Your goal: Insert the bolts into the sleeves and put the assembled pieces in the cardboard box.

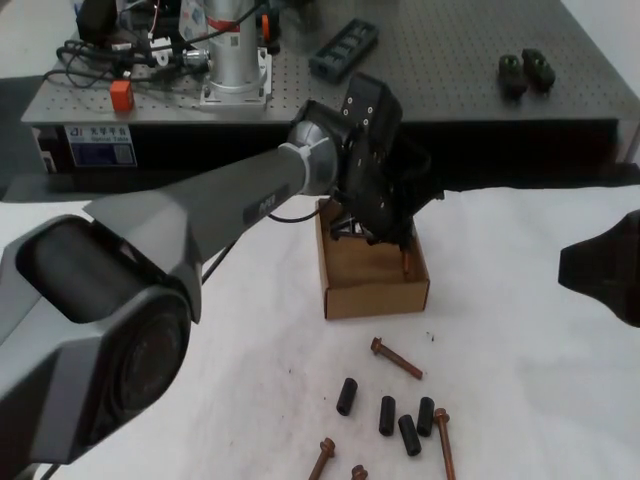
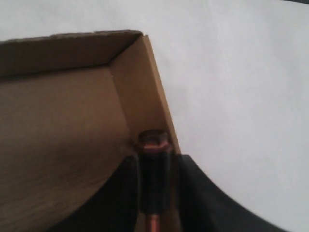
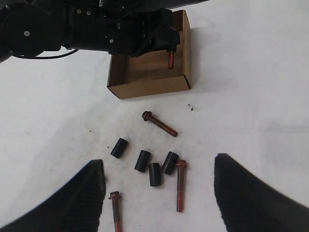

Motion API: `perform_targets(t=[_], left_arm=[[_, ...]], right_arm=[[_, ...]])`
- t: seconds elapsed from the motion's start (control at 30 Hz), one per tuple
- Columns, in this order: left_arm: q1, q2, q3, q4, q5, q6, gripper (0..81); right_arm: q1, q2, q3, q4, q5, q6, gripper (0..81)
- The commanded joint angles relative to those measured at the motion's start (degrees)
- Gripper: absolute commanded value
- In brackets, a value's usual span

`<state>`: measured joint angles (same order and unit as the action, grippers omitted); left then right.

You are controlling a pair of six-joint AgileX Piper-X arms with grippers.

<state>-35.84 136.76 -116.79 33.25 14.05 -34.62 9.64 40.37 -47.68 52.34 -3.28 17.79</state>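
The broad grey casing of the left arm [image 1: 150, 260] is filling the near corner at seven o'clock in the high view. It is stretching toward one o'clock over the open brown cardboard box [image 1: 378, 298], which is sitting on the white-covered table [image 1: 530, 380]. The left jaws are gripping a short black cylindrical sleeve [image 2: 154, 176] with a copper-coloured bolt [image 2: 153, 140] pushed through it. Their dark fingers [image 2: 108, 203] are pressing on either side of the sleeve, while the bolt's hexagonal head is sticking out of one end and its bare shank out of the other. This assembled piece [image 1: 405, 262] is hanging inside the box's opening, just beside the wall on the three o'clock side, and I cannot tell whether it is touching the box floor. The right jaws are gaping wide and holding nothing, their black fingers [image 3: 72, 203] staying well apart from the box, out at the table's three o'clock edge. At six o'clock from the box a loose bolt [image 1: 397, 358] is lying on the cloth. Nearer the camera, four loose black sleeves [image 1: 387, 415] are lying close together, with three more bolts [image 1: 442, 445] lying beside them.
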Motion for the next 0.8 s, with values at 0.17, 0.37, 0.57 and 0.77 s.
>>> perform_targets(t=[0.17, 0.37, 0.57, 0.77], left_arm=[[-0.15, -0.87, -0.79, 0.61, 1.5, -3.23, 21.3], [1.13, -7.19, -0.86, 4.85, 6.04, -0.21, 21.3], [1.22, -19.78, 2.07, 13.49, -5.77, 16.47, 21.3], [1.36, -34.67, 19.12, 8.13, -8.42, 18.41, 21.3]], right_arm=[[-0.22, 0.55, -0.34, 0.16, 0.14, -1.17, 48.6], [-0.12, 9.03, -0.48, 2.82, -0.15, -5.26, 48.6], [3.01, 25.0, -0.48, 2.38, -0.29, -7.11, 48.6], [9.21, 38.67, -0.48, -5.46, 1.38, -7.14, 39.6]])
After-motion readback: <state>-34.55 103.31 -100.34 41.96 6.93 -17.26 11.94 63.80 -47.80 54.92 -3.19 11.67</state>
